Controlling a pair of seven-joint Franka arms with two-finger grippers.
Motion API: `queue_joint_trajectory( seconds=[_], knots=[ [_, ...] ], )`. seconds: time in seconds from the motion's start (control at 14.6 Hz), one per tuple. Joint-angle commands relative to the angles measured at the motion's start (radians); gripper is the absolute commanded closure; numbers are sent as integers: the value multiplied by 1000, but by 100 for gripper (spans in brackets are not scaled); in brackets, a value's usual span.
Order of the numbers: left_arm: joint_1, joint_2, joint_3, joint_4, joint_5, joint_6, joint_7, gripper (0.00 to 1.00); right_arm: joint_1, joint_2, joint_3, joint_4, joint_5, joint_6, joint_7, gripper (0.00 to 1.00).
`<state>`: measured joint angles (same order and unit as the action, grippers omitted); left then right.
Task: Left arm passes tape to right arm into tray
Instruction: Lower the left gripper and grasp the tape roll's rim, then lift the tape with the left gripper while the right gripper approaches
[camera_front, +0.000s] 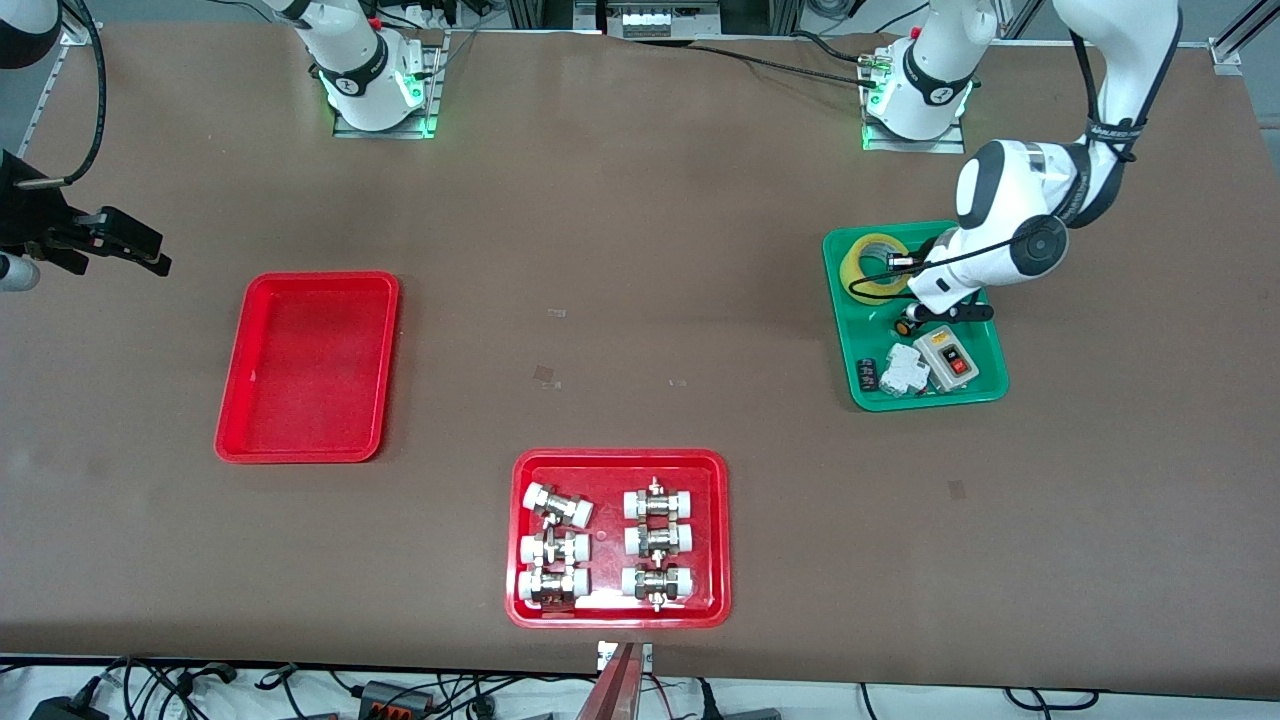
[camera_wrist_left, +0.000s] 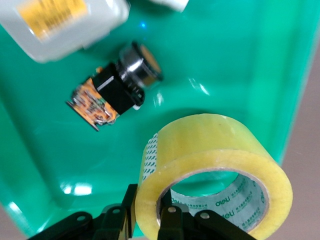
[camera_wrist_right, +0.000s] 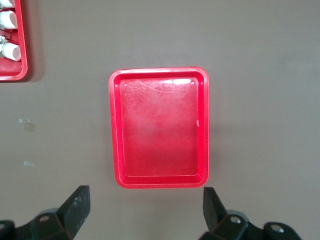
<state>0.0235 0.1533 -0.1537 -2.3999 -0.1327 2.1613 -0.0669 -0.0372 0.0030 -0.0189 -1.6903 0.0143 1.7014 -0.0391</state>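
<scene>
**A:** Left gripper (camera_wrist_left: 150, 222) first: where is it, and what are its fingers doing?

**B:** It is down in the green tray (camera_front: 985, 385) at the left arm's end of the table. In the left wrist view one finger (camera_wrist_left: 170, 225) sits inside the core of the tape (camera_wrist_left: 212, 172) and the other outside the wall of the roll, so the fingers straddle that wall. They look closed on it, though whether the roll has left the tray floor I cannot tell.

**A:** What else is in that tray?

**B:** A black-and-orange push button (camera_wrist_left: 117, 85) just beside the tape, a grey switch box (camera_front: 948, 362) with a red key, and a white clip-like part (camera_front: 905, 372), both nearer the front camera.

**A:** And the right gripper (camera_wrist_right: 145, 205)?

**B:** Waiting, fingers spread wide with nothing between them, over bare table beside the red tray (camera_front: 232, 440), which lies empty toward the right arm's end.

**A:** So how far along are we?

**B:** Early, I would say. The grasp is about made; lifting, carrying toward the middle, the handover and the drop into the red tray all remain. The red tray of metal fittings (camera_front: 620, 610), nearest the camera, plays no part.
</scene>
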Motion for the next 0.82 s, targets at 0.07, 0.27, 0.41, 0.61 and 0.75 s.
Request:
queue_joint_trajectory(
  seconds=[0.07,0.27,0.41,0.61,0.75],
  knots=[
    [-4,-90,-9,186,-22,-220,36,99,-6,-6,7,0,1,-9,-1,0],
    [-13,-86,-108,361,-100,-427,18,100,-1,-2,8,0,3,-16,-8,0],
    [-16,-81,-162,483,-195,-538,-34,100,0,20,8,0,13,-46,-8,0],
    [-19,-57,-259,628,-327,-564,-195,100,22,64,10,0,16,-48,-9,0],
    [-20,-2,-332,724,-497,-549,-328,100,39,121,10,-2,16,-60,-12,0]
  ],
)
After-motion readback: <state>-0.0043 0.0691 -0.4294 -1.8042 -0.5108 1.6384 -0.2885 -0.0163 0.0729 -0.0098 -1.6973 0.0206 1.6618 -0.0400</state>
